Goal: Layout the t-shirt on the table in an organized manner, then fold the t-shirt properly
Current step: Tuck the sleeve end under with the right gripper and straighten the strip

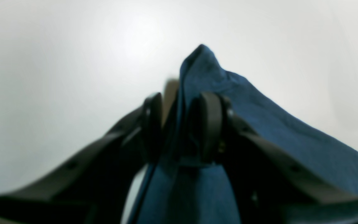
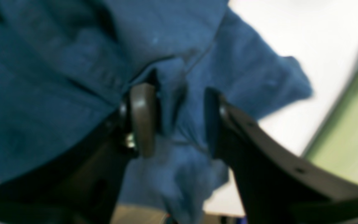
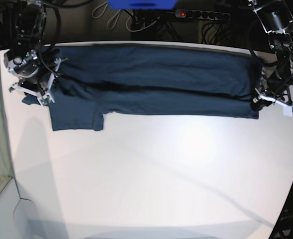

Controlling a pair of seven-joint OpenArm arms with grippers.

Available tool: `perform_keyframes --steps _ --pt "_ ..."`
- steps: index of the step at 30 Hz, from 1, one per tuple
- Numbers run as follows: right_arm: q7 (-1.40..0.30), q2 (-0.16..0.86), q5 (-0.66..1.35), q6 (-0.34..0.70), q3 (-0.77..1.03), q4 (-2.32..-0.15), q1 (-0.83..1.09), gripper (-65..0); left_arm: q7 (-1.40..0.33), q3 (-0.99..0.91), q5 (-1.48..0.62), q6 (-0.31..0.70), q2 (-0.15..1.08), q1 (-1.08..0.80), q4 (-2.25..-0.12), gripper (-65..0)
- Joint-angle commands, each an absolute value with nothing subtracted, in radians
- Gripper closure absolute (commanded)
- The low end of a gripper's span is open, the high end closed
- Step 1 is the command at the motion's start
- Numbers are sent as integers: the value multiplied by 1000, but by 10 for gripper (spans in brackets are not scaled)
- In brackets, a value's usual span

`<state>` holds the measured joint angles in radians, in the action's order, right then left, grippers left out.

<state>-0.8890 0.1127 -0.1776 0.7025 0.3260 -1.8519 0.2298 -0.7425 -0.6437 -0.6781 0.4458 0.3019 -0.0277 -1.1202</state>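
Observation:
The dark navy t-shirt (image 3: 156,74) lies stretched in a long band across the far side of the white table (image 3: 151,174), doubled over lengthwise, with one sleeve (image 3: 76,119) sticking out toward the front. My left gripper (image 3: 260,102) is at the band's right end. In the left wrist view the left gripper (image 1: 180,102) is partly open around a raised fold of the t-shirt (image 1: 275,124). My right gripper (image 3: 44,92) is at the left end. In the right wrist view the right gripper (image 2: 177,93) has bunched t-shirt cloth (image 2: 57,77) between its fingers.
A power strip (image 3: 201,15), cables and a blue object (image 3: 141,4) lie behind the table's far edge. Green floor (image 2: 346,140) shows past the table's left edge (image 3: 2,124). Bare tabletop (image 1: 73,46) spreads in front of the shirt.

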Motion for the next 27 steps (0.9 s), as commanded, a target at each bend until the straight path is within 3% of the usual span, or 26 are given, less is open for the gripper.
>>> perform_keyframes --steps 1,8,14,21,27 --pt "-871 120 -166 698 329 -1910 232 -306 -776 -644 -634 427 317 -31 -1121 -203" --pt "-924 136 -166 698 360 -1998 240 -348 -776 -644 -634 427 317 -31 -1121 -204" --pt "-977 139 -166 698 337 -1946 51 -348 -776 -644 -634 427 315 -31 -1121 -205" --pt "-1079 139 -168 698 289 -1616 -266 -348 -776 -644 -634 427 317 -44 -1121 -205" --pt "-1006 139 -168 698 292 -1348 -348 -348 -776 -650 -634 427 317 -50 -1121 -205"
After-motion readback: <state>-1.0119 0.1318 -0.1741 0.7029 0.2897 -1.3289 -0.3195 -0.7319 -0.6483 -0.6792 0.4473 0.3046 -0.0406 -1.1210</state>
